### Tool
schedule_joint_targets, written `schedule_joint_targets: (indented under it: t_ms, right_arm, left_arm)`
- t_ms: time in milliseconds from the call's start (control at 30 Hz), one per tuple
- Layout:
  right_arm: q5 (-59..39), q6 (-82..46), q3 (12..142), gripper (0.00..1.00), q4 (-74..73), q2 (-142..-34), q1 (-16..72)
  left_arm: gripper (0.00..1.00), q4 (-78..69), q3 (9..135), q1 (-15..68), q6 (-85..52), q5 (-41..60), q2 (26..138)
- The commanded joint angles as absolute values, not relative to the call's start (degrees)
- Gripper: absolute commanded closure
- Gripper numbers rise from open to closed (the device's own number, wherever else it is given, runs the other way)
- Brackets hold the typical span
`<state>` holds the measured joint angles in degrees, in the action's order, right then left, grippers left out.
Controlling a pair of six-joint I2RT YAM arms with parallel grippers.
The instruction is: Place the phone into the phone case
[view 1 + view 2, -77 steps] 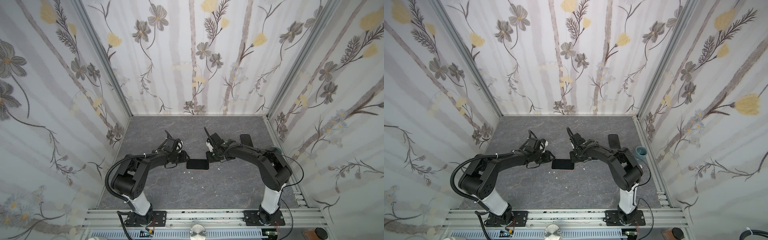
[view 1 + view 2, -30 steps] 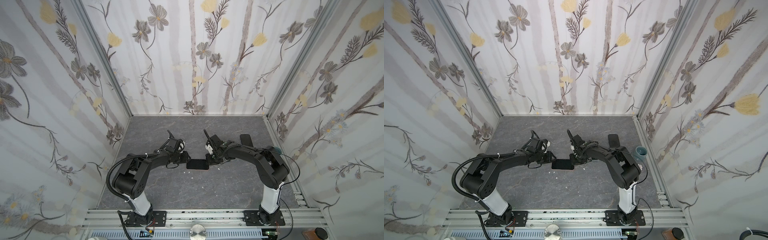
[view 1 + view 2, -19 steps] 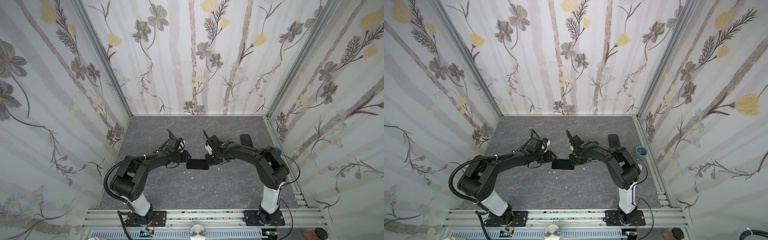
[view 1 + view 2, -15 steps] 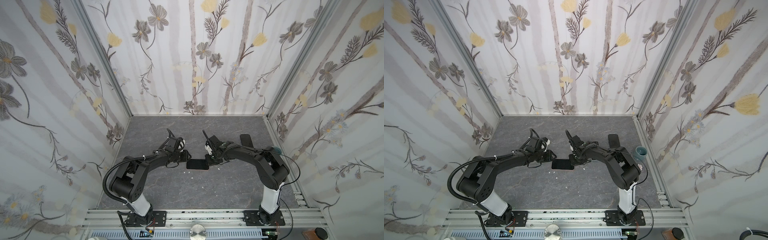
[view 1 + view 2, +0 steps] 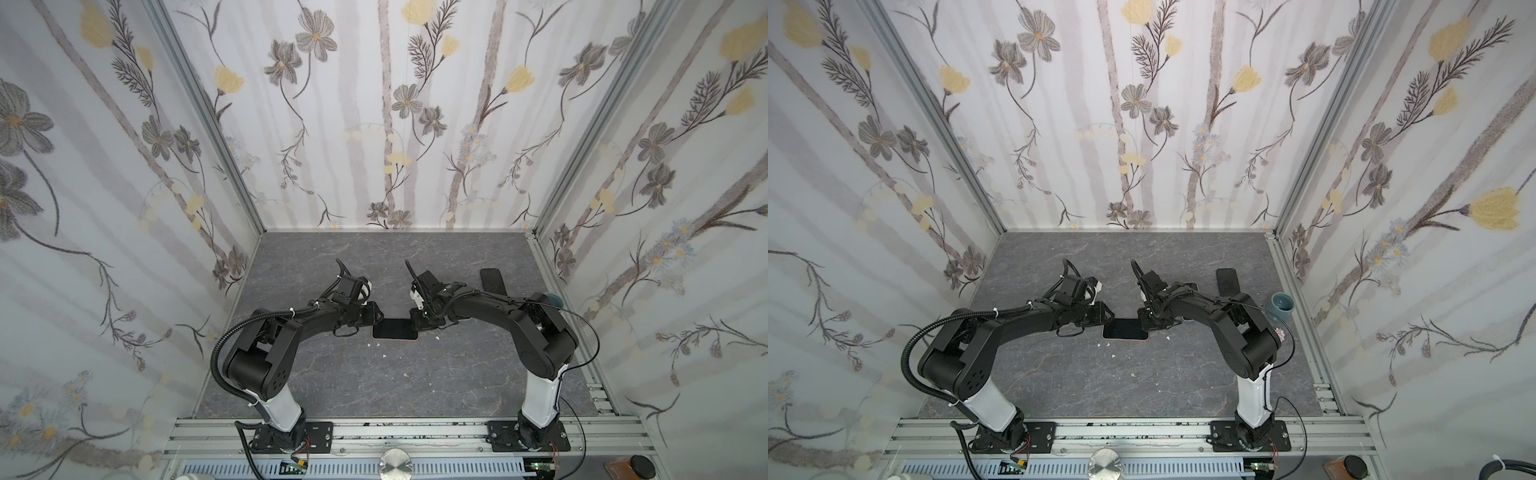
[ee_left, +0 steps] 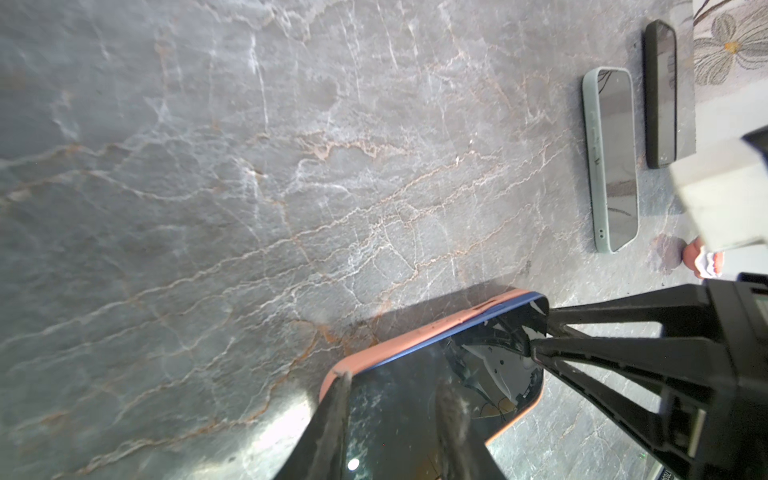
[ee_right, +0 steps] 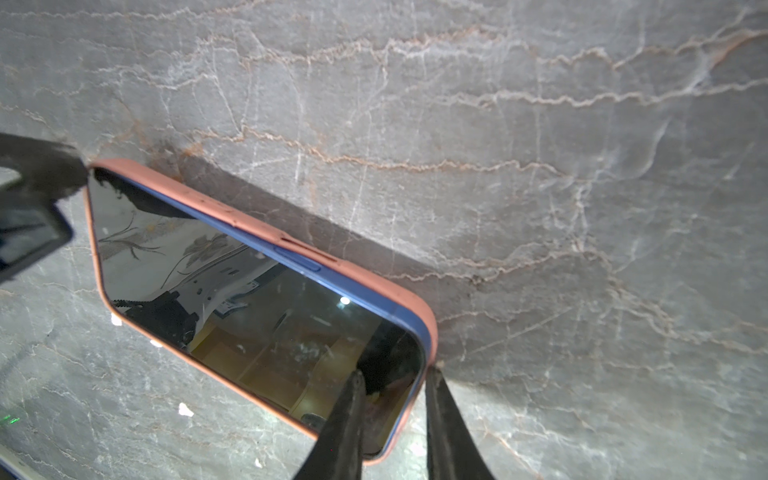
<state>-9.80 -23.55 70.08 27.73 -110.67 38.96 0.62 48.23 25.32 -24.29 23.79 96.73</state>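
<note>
White wallpaper (image 5: 374, 124) with grey and yellow flowers is seen on the three walls. They enclose a grey, marble-veined worktop (image 5: 374, 386). Two black arms are reached inward from the near rail, so that they meet at the middle of the worktop.

The phone case (image 7: 232, 216), salmon pink, is laid flat there in both top views. The phone (image 7: 249, 311), blue-edged and dark-screened, is seated inside it, glass upward. Along the far long side the blue edge is seen standing a little above the pink rim.

The left pincer (image 6: 395, 382) is set at the left short end, with one fingertip at the rim's corner and one on the glass. The right pincer (image 7: 392, 374) is set at the right short end, with one fingertip on the glass and one just outside the case's corner. Both are narrowly parted. Whether anything is pinched cannot be told.

A dark phone (image 5: 491, 280) is laid near the right wall, well apart from the case. A pale green cased phone (image 6: 611, 166) is seen just beside it in the left wrist view. A teal cup (image 5: 1282, 306) is stood by the right wall. White crumbs (image 5: 385, 356) are scattered near the case.
</note>
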Motion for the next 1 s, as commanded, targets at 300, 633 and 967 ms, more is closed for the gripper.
schedule_joint_targets:
  t_ms: [300, 633, 967]
  right_arm:
    - [-6.4, -26.0, 68.5, 0.76, 28.2, -113.6, 37.6]
    - [-7.0, -25.8, 72.8, 0.69, 29.7, -109.2, 38.0]
    - [-7.3, -25.2, 73.8, 0.74, 30.4, -109.8, 38.0]
  left_arm:
    - [0.66, -0.4, 48.5, 26.4, -24.5, 23.3, 96.9]
    - [0.65, 0.7, 48.7, 26.3, -23.0, 20.7, 95.4]
    - [0.64, 1.2, 49.1, 26.3, -23.5, 20.7, 96.4]
